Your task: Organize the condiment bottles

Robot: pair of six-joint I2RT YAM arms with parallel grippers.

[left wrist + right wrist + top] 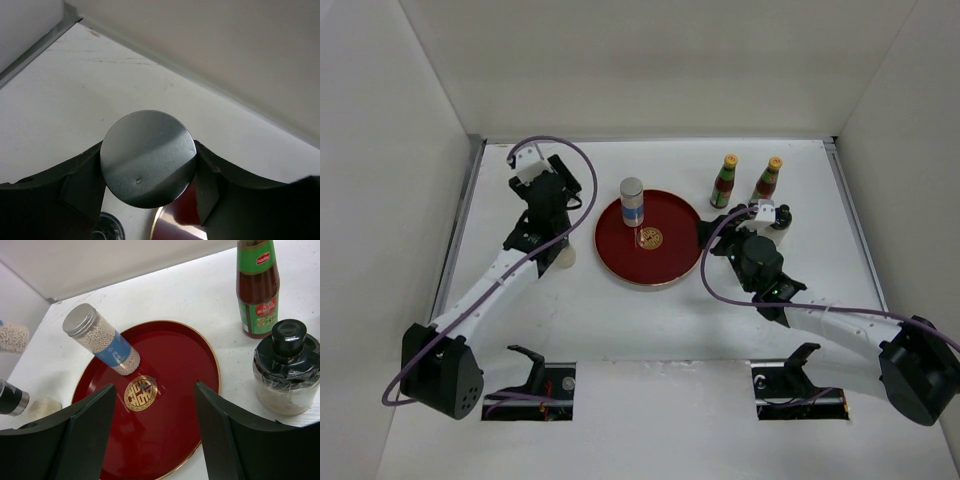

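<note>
Lighting is bright, diffuse and from overhead; shadows are faint and soft. The top view is sharp. In the left wrist view the metal-lidded bottle (147, 157) sits close and soft-focused, with a pale sheen band across its lid.

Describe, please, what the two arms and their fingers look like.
Both the left arm and right arm have white links, black joints and bases, and a purple cable looping along each. The fingers are broad, matte black, with angled inner faces.
</note>
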